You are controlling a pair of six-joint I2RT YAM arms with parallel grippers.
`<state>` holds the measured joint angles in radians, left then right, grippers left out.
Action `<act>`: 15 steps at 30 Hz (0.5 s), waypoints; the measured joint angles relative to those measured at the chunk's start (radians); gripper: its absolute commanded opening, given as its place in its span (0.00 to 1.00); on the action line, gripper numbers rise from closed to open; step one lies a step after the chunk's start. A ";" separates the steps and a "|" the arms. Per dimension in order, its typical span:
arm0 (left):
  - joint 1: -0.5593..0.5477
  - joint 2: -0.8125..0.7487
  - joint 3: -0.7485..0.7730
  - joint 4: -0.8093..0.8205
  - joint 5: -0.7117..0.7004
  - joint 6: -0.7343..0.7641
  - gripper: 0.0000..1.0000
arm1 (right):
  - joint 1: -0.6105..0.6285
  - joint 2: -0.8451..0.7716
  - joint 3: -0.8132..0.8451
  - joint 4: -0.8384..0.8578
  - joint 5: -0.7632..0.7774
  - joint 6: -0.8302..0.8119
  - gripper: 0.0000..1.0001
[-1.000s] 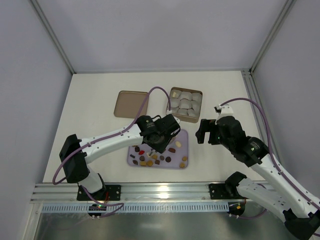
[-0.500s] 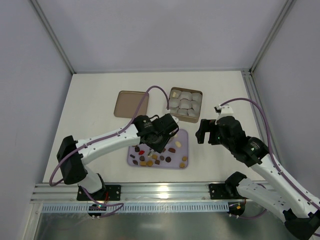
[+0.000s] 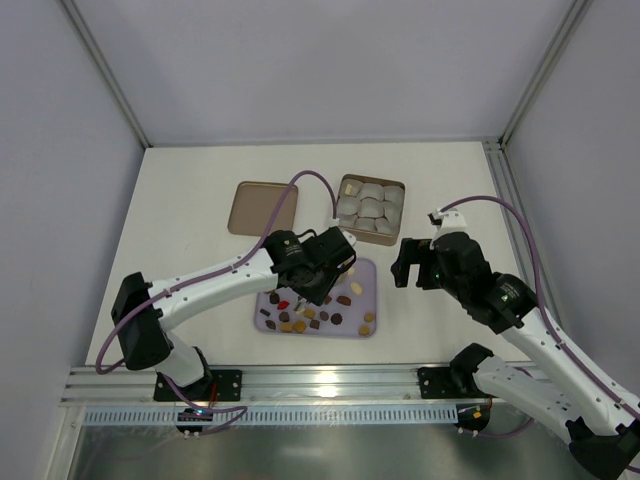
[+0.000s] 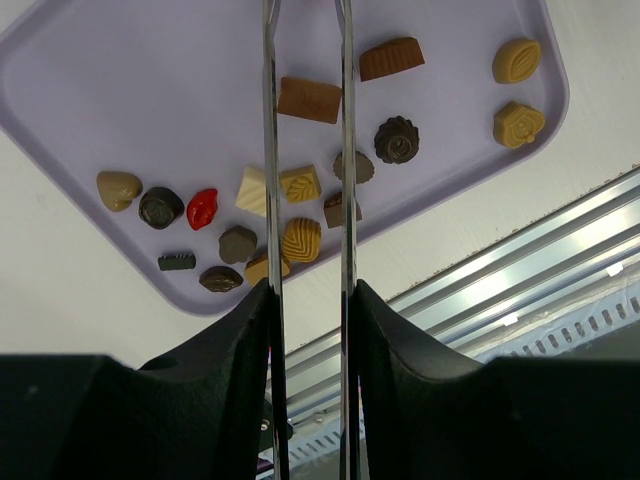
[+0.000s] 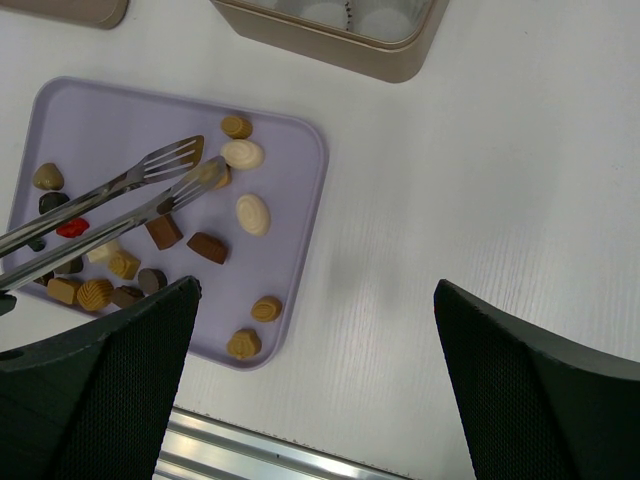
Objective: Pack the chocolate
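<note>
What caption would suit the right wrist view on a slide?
Metal tongs reach over a purple tray of assorted chocolates; a tan box stands beyond it on the white table.

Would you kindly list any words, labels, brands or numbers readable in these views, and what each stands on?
None can be read. The purple tray, the chocolates, the box, the brown lid and the tongs show no lettering; a few chocolates bear moulded patterns, not letters.

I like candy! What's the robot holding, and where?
The left hand grips metal tongs by their handle end. The right hand holds nothing.
</note>
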<state>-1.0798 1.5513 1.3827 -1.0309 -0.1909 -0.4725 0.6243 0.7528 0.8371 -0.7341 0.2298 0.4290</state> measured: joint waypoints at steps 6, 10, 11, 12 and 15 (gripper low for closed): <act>0.000 0.000 0.000 0.000 0.000 0.000 0.40 | 0.000 0.000 -0.001 0.000 0.000 0.000 1.00; 0.000 0.000 0.000 0.000 0.000 0.000 0.40 | 0.000 0.000 -0.002 0.000 0.000 0.000 1.00; 0.000 0.000 0.000 0.000 0.000 0.001 0.40 | 0.000 0.000 -0.002 0.000 0.000 0.000 1.00; 0.000 0.000 0.000 0.000 0.000 0.001 0.40 | 0.000 0.000 -0.002 0.000 0.000 0.000 1.00; 0.000 0.000 0.000 0.001 0.000 0.004 0.41 | 0.000 0.000 -0.002 0.000 0.000 0.000 1.00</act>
<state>-1.0798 1.5517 1.3827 -1.0298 -0.1913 -0.4683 0.6243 0.7528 0.8356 -0.7341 0.2298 0.4290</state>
